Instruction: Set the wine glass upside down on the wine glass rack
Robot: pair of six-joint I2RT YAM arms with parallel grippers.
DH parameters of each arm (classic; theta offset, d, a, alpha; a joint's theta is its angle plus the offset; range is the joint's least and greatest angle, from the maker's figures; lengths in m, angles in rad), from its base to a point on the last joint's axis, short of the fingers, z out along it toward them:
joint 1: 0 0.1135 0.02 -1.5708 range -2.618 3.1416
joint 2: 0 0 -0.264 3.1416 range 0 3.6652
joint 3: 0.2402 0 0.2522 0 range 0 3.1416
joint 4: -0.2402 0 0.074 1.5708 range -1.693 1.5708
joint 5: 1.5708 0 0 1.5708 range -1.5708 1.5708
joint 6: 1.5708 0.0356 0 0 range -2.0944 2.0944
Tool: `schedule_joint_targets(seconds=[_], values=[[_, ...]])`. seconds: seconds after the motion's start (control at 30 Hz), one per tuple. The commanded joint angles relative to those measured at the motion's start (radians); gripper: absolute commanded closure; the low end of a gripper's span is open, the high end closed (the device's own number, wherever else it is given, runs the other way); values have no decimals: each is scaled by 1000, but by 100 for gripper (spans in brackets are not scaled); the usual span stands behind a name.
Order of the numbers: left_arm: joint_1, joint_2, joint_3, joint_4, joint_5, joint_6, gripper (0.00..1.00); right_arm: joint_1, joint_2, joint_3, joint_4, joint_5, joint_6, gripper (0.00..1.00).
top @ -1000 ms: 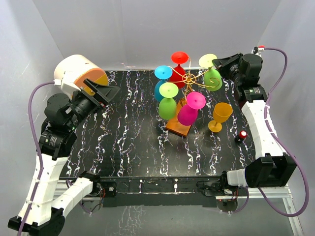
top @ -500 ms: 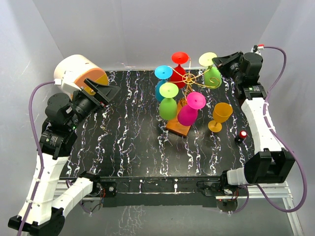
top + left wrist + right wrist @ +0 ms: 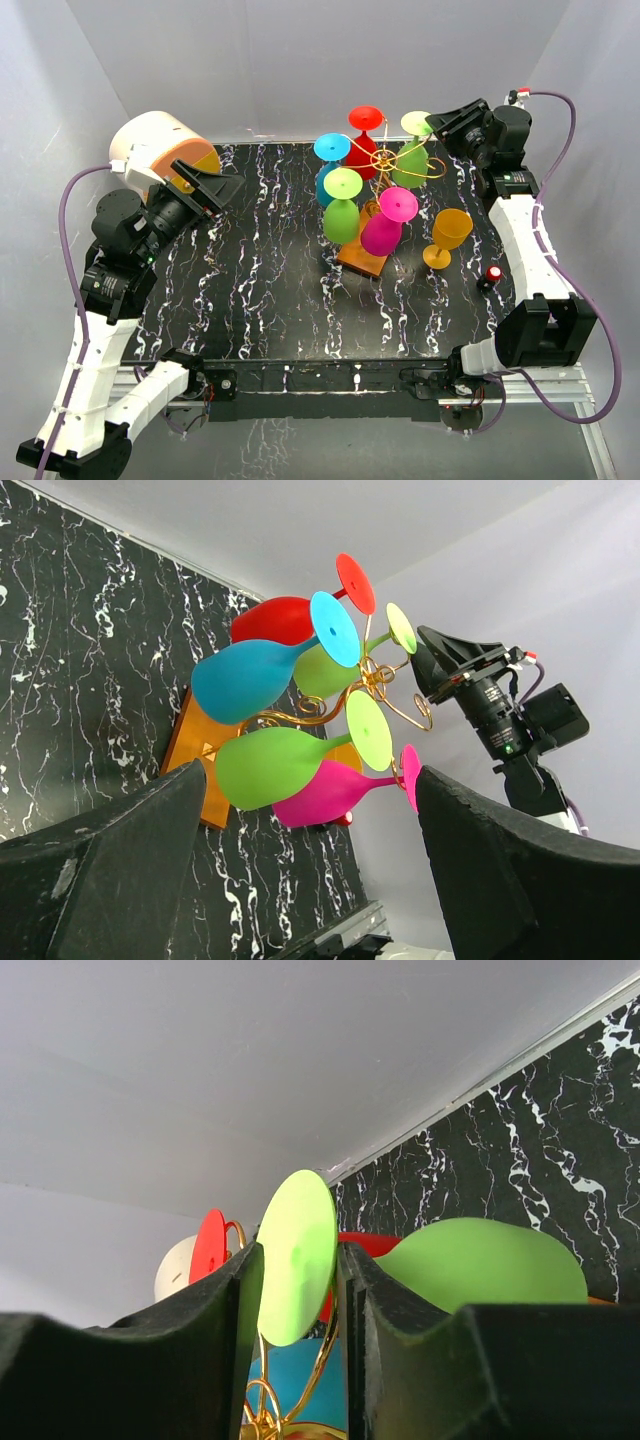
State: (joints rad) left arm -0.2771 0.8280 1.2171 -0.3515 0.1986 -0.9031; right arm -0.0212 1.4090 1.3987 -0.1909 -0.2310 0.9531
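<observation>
Right claw point(image 3: 437, 122) has loosened its fingers since a second ago and slid a bit left with its arm, and the light green wine glass point(image 3: 410, 165) has swung in closer to the middle of the wine glass rack point(image 3: 385, 160). It hangs upside down on a gold arm at the rack's far right, foot up, and that foot sits between the slightly parted fingers point(image 3: 180, 1360). Can't tell if they touch it. Left claw point(image 3: 228, 185) hangs wide apart and empty, well off to the left over the tabletop point(image 3: 260, 290).

Wine glass point(image 3: 410, 178) is lime, rack point(image 3: 384, 160) gold — table point(image 3: 260, 270) black, white-veined.
</observation>
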Motion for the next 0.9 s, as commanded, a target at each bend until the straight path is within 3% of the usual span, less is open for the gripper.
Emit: schedule_joint_targets(seconds=[0.0, 0.23, 0.33, 0.67, 0.87], values=[[-1, -9, 7, 16, 13, 16, 15, -2, -9, 61, 15, -15, -61, 62], [-2, -10, 7, 13, 12, 19, 15, -3, -14, 69, -15, 2, -134, 36], [-1, -8, 6, 11, 15, 21, 15, -5, -25, 75, -30, 20, -146, 30], [-1, -4, -19, 5, 20, 49, 15, -17, -176, 62, -116, 124, -238, 27], [-1, 10, -44, 5, 40, 111, 15, -17, -360, -27, -350, 329, -387, 31]])
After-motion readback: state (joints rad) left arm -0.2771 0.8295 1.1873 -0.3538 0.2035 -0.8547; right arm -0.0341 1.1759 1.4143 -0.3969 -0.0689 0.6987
